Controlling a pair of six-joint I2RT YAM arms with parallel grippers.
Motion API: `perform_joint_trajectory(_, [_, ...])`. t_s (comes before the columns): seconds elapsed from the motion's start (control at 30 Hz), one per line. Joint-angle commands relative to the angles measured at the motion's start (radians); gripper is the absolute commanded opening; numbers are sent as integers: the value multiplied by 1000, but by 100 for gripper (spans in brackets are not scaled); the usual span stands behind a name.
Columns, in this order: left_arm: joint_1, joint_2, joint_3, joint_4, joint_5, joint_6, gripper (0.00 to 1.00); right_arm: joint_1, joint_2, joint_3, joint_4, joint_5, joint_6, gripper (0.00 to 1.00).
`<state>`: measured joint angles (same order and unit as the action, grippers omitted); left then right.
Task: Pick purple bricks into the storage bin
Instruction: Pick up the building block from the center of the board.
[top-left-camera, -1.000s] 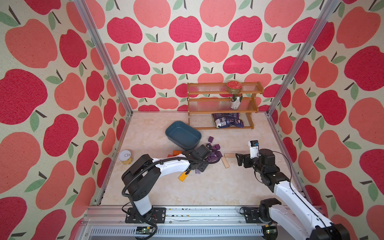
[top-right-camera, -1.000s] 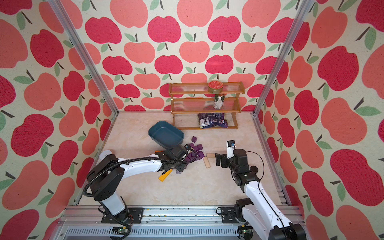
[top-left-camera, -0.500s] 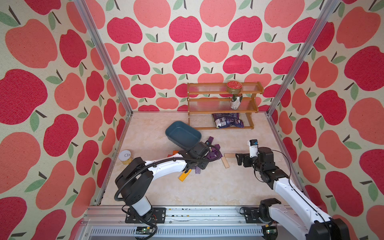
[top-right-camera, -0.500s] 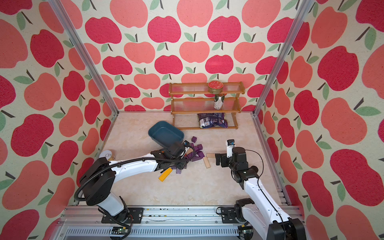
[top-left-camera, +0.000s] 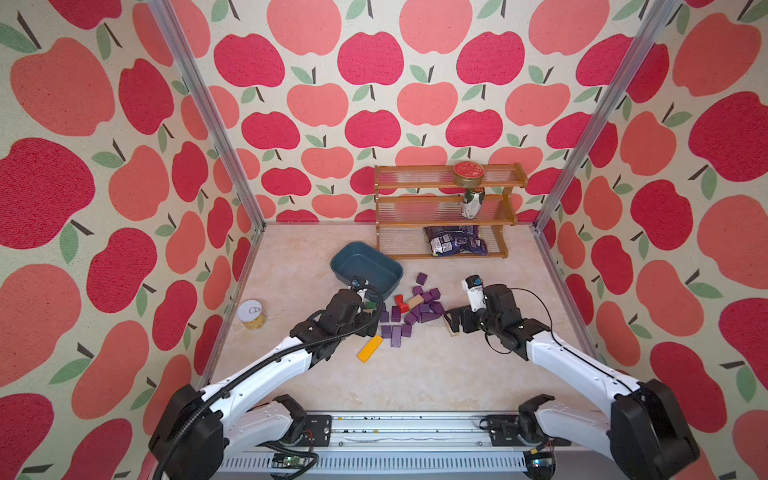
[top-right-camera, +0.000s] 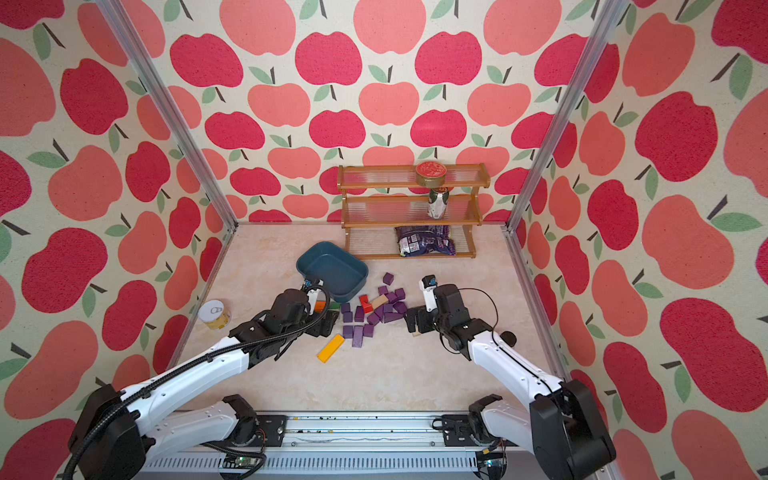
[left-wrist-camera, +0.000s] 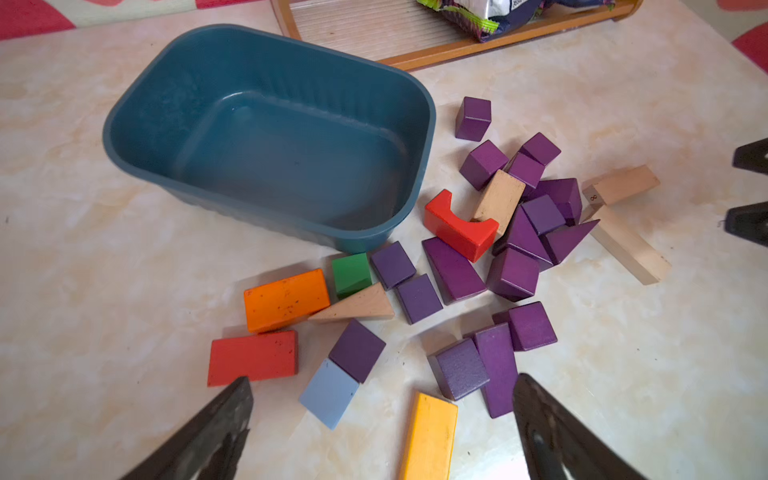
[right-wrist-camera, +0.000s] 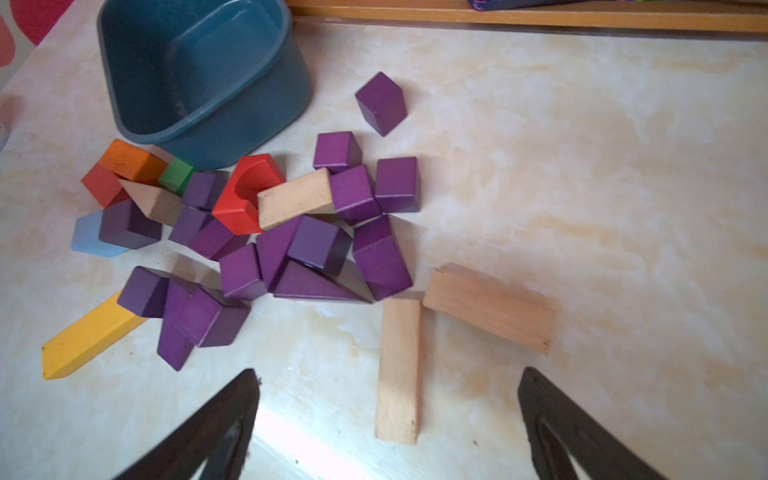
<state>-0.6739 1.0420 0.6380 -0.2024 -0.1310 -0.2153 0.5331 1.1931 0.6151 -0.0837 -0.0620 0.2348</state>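
Empty bin (left-wrist-camera: 291, 166) sits mid-tabletop, toward the far edge. My left gripper (left-wrist-camera: 382, 380) and right gripper (right-wrist-camera: 388, 370) hover with jaws apart, holding nothing. Purple bricks (left-wrist-camera: 513, 272) lie heaped just beside the bin. I judge them light, rigid and matte, best pinched across flat opposite faces.

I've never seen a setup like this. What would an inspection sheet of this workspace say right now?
Surface: pale marbled tabletop, no spills seen.
Job's things: purple bricks lie loose beside the storage bin; bin empty.
Clutter: other-coloured blocks mixed among them; pull-tab can stands apart.
Grippers: left gripper and right gripper open, holding nothing.
Cables: black cables loop along both arms.
Surroundings: apple-print walls; wooden rack holding round tin, drink can, snack bag.
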Motion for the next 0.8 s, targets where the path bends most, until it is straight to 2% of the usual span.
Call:
perform_joint_trajectory(0.0, [9, -109, -57, -14, -15, -13, 99, 48, 90, 88, -16, 4, 25, 99])
perform_joint_trajectory(0.27, [35, -333, -155, -62, -50, -16, 99, 146, 317, 265, -65, 41, 26, 99])
perform_joint_trajectory(0.5, [58, -469, -229, -64, -44, -37, 99, 210, 394, 345, -105, 78, 21, 97])
perform_joint_trajectory(0.7, [86, -492, -260, -45, -20, -42, 99, 267, 448, 431, -223, 134, 0, 86])
perform_joint_trajectory(0.77, [94, -484, -262, -42, -9, -45, 99, 287, 459, 457, -258, 145, -9, 79])
